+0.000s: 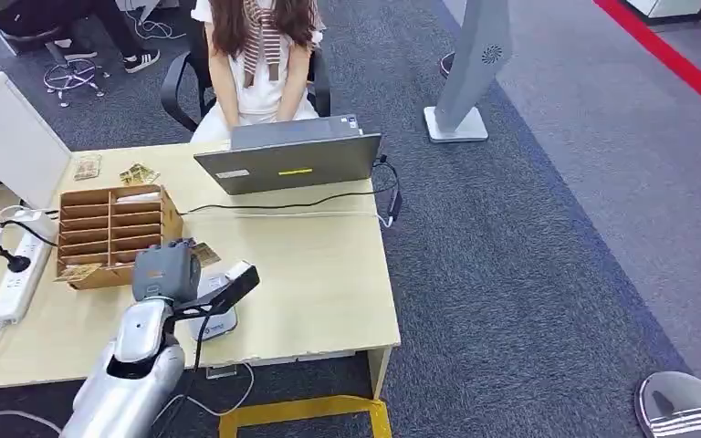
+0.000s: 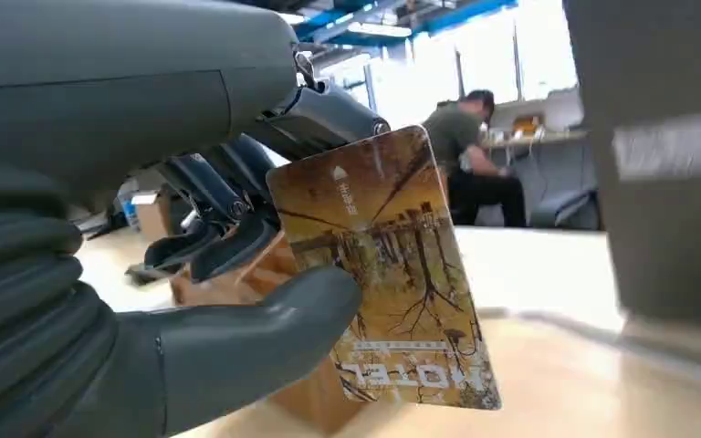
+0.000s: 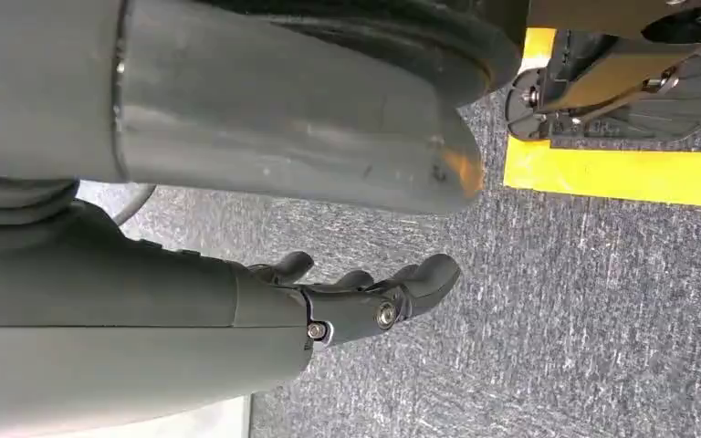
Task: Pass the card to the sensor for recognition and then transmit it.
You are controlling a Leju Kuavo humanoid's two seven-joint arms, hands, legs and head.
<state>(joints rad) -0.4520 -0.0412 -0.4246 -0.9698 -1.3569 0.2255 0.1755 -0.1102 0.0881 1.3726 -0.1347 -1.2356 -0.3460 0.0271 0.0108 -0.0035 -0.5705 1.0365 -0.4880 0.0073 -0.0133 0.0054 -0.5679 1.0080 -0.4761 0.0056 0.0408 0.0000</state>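
Left hand (image 2: 237, 301) pinches the card (image 2: 388, 274) upright, face outward, apparently to present it to the sensor (image 1: 224, 297) just beside; right hand (image 3: 365, 297) hangs empty, fingers apart.

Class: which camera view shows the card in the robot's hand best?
The left wrist view: the card appears large, pinched by the left hand, its tree picture clear. The head view shows just a small corner past the hand; the right wrist view looks at carpet.
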